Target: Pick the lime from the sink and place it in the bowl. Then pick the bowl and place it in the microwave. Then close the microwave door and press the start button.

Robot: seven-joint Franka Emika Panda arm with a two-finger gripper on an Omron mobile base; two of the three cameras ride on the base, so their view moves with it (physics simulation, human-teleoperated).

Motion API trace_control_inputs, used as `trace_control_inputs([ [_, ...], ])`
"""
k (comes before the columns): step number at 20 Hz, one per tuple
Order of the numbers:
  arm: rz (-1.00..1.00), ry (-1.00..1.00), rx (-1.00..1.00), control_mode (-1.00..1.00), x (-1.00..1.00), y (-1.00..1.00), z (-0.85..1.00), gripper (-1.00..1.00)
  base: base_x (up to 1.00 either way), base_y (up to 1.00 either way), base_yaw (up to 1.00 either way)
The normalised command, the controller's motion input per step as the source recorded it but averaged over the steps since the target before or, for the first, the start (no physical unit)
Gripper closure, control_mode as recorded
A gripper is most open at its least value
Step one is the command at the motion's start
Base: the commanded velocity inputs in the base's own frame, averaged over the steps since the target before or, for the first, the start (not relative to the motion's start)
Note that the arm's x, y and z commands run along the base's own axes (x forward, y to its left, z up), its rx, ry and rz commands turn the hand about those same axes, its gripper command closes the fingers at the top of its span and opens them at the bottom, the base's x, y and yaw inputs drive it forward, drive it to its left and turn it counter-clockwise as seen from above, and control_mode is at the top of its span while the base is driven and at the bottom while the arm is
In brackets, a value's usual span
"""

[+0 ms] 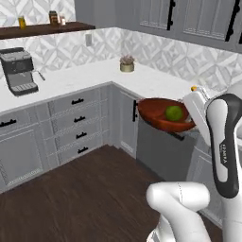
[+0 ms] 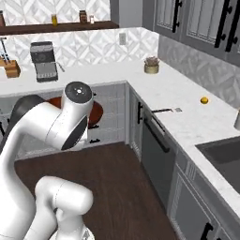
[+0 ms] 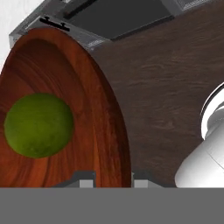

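**Bowl with the lime carried in the air, off the desk**

In the left base view we see the bowl (image 1: 160, 116) held up in front of the grey cabinets, above the dark wood floor (image 1: 85, 189) and clear of the white desk (image 1: 94, 75). It tilts a little, its glossy inside turned toward us. The lime (image 1: 174, 113) sits inside it, toward the side nearest the arm.

The hand (image 3: 113, 178) holds the bowl by its rim. In the hand view we see the two dark fingertips (image 3: 85, 179) rising at the bottom, one on each side of the bowl's edge, so the jaws stand narrow and are clamped on the wooden wall. The lime lies in the bowl's hollow just left of that edge, and the floor shows to the right of it.

In the right base view we find the bowl (image 2: 96, 112) mostly hidden behind the white arm; a slice of reddish-brown shows beside the round joint.

The sink (image 2: 225, 152) is at the right of that view, a dark basin set into the desk, well apart from the bowl. A tiny orange-yellow object (image 2: 204, 100) lies on the desk between the sink and the corner. A small potted plant (image 2: 151, 64) stands near the corner, and a coffee machine (image 2: 43, 61) stands on the desk along the far wall.
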Motion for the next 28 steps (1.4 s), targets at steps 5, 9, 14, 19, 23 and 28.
trace_control_inputs([
  [5,0.0,0.0,0.0,1.0,0.0,0.0,0.0,1.0,0.0,0.43,0.87],
  [9,0.0,0.0,0.0,1.0,0.0,0.0,0.0,1.0,0.02,0.35,0.87],
  [14,0.0,0.0,0.0,1.0,0.0,0.0,0.0,1.0,0.14,0.3,0.85],
  [19,0.0,0.0,0.0,1.0,0.0,0.0,0.0,1.0,0.41,0.18,0.76],
  [23,0.0,0.0,0.0,1.0,0.0,0.0,0.0,1.0,0.55,0.21,0.7],
  [28,0.0,0.0,0.0,1.0,0.0,0.0,0.0,1.0,0.57,0.13,0.69],
])
